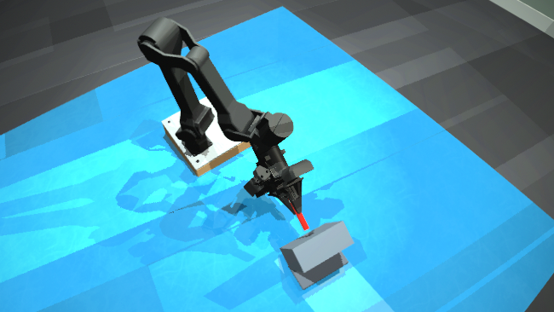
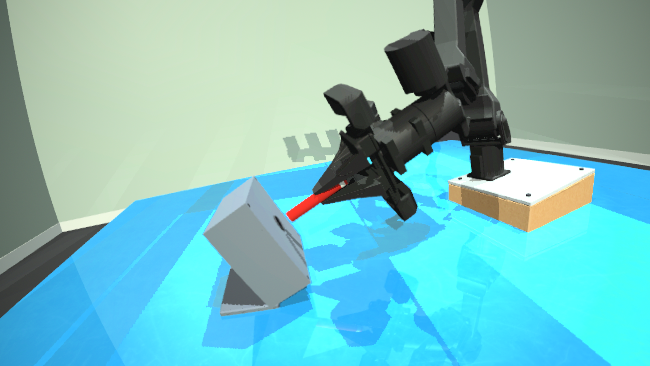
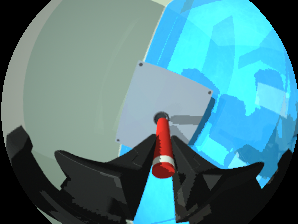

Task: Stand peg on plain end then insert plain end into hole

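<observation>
the red peg [image 1: 302,222] [image 2: 310,204] [image 3: 163,142], white-banded near its upper end, slants toward the sloped grey panel's hole [image 2: 279,223] [image 3: 161,118]

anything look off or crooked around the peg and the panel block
Nothing stands out. The red peg is tilted, but the pincer grips it, plain end toward the hole. The block's slope looks intended.

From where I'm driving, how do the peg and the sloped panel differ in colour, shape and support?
The peg is red with a white band, while the sloped panel is plain grey. The peg is a slim rod; the panel is a broad block with a hole. The peg is held off the table in the pincer; the panel stands on its foot. Both are tilted.
</observation>
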`<state>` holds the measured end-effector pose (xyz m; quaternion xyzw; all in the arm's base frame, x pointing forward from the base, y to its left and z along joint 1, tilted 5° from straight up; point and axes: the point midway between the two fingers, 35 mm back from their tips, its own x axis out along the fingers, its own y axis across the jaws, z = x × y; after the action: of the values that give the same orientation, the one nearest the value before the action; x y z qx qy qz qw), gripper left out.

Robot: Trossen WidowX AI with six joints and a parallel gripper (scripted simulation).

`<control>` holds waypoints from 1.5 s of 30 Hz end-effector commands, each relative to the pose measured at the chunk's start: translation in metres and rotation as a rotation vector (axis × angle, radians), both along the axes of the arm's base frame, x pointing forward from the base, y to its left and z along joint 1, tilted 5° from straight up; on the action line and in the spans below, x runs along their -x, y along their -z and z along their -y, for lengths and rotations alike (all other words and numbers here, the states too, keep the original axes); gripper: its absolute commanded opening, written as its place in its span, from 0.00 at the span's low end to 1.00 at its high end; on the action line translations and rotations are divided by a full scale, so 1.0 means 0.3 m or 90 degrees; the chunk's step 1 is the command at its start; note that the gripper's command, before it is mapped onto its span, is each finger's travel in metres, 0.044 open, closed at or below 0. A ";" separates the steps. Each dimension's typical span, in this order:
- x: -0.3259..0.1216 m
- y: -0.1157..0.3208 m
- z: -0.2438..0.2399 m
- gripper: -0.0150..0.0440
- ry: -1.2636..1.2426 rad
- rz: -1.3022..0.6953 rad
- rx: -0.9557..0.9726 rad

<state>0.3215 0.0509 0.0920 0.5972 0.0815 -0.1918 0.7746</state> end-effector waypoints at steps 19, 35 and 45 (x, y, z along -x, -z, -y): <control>-0.011 0.005 0.003 0.25 0.000 0.000 0.000; -0.027 0.002 0.003 0.25 0.000 0.000 0.000; -0.040 0.004 0.002 0.25 0.000 0.000 0.000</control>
<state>0.3308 0.0496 0.0905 0.5981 0.0810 -0.1935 0.7735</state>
